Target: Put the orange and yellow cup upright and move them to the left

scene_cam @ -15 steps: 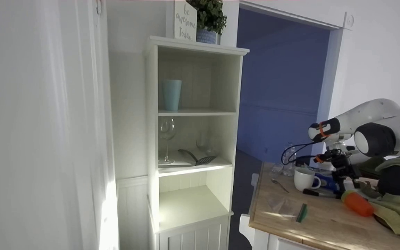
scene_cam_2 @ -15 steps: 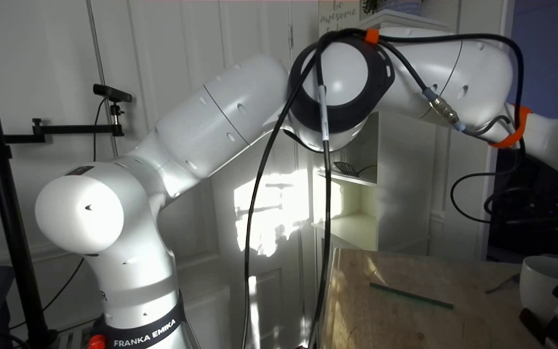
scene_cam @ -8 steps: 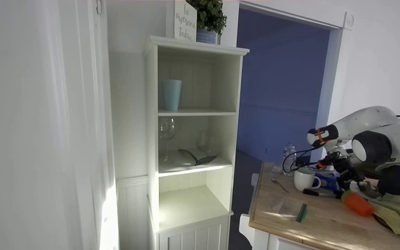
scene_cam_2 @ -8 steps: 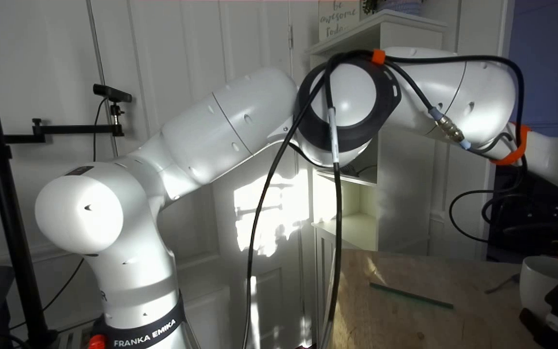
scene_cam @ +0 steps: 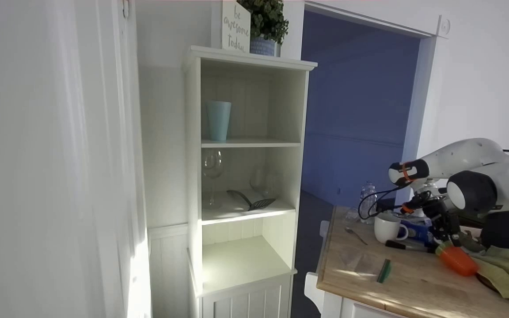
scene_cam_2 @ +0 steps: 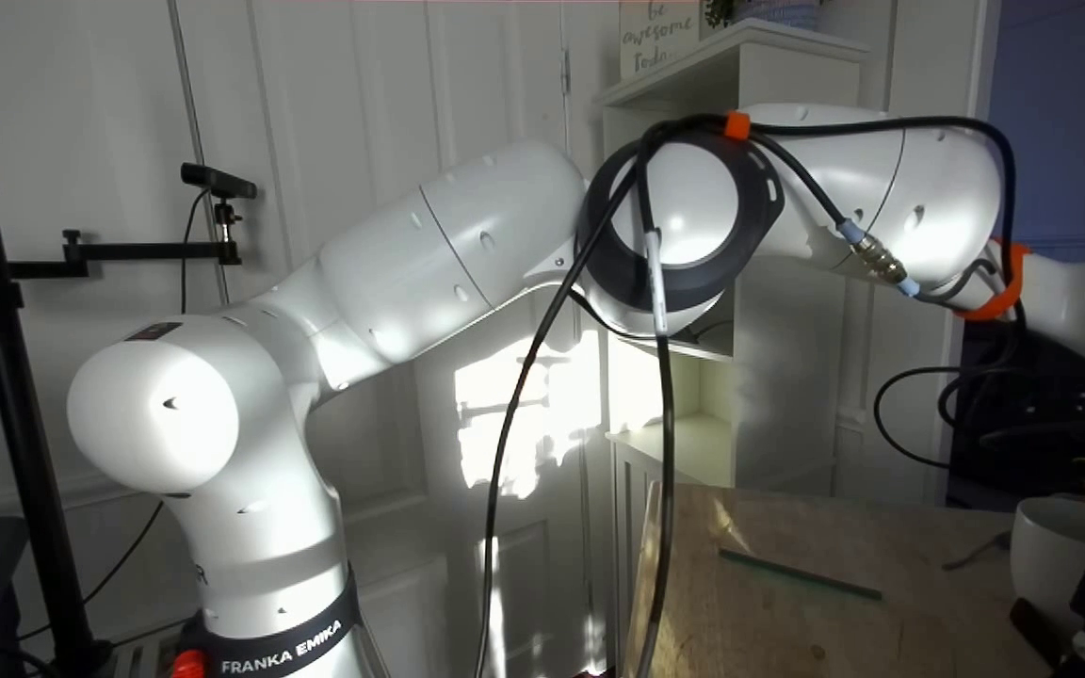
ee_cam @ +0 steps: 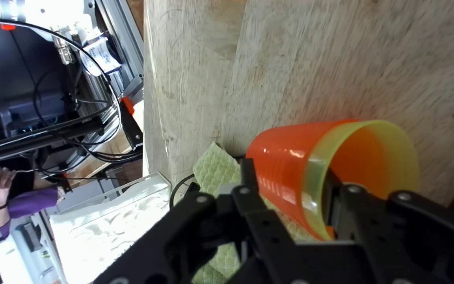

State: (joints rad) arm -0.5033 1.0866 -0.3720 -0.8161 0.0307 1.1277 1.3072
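The orange and yellow cup [ee_cam: 284,152] lies on its side in the wrist view, its yellow rim facing right. In an exterior view the cup [scene_cam: 457,260] rests on the wooden tabletop by a green cloth, directly below my gripper [scene_cam: 449,244]. The wrist view has my gripper [ee_cam: 289,171] astride the cup's wall with its jaws partly apart. One finger [ee_cam: 331,193] reaches inside the mouth against the rim. Outside the cup, close by its orange side, stands the opposite finger [ee_cam: 250,179]. Part of the rim and lower side is hidden behind the fingers.
Beside the cup lie a green cloth [scene_cam: 508,274] and a black marker [scene_cam: 407,245]. A white mug [scene_cam: 386,227], a clear bottle [scene_cam: 368,203] and a spoon [scene_cam: 357,236] are farther back. A green strip [scene_cam: 383,271] lies toward the front. A white shelf unit [scene_cam: 250,143] stands across from the table.
The arm's elbow has come down, but the gripper has barely moved. Its jaws have narrowed, now around the cup's wall. The cup has shifted very slightly to the right in an exterior view.
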